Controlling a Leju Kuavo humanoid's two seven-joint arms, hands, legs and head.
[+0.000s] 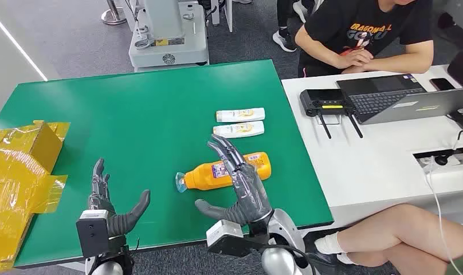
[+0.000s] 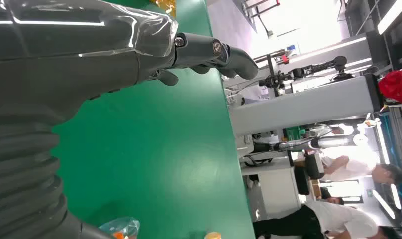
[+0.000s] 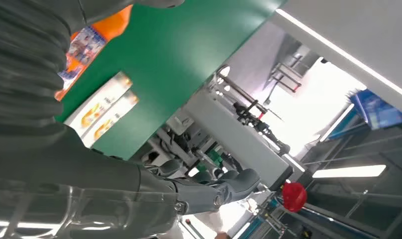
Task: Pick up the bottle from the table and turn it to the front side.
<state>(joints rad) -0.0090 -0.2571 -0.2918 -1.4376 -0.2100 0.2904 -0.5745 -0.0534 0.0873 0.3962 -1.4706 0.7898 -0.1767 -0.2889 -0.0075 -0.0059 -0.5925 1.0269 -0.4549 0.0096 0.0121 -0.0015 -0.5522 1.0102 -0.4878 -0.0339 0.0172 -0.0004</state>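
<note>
Head view. An orange bottle (image 1: 226, 171) lies on its side on the green table (image 1: 149, 114), its clear cap end toward 9 o'clock and its base toward 3 o'clock. The right hand (image 1: 240, 186) is raised in front of the bottle with fingers spread, grasping nothing; it hides part of the label, and whether the fingers touch the bottle cannot be told. The left hand (image 1: 109, 203), released with fingers apart, is at 8 o'clock of the bottle, well apart from it. Two white bottles (image 1: 239, 121) lie side by side at 12 o'clock of the orange one. Crumpled yellow packaging (image 1: 23, 172) is cut off at the table's 9 o'clock edge. A person (image 1: 361, 40) sits at the adjoining white desk (image 1: 367, 166), partly out of frame.
</note>
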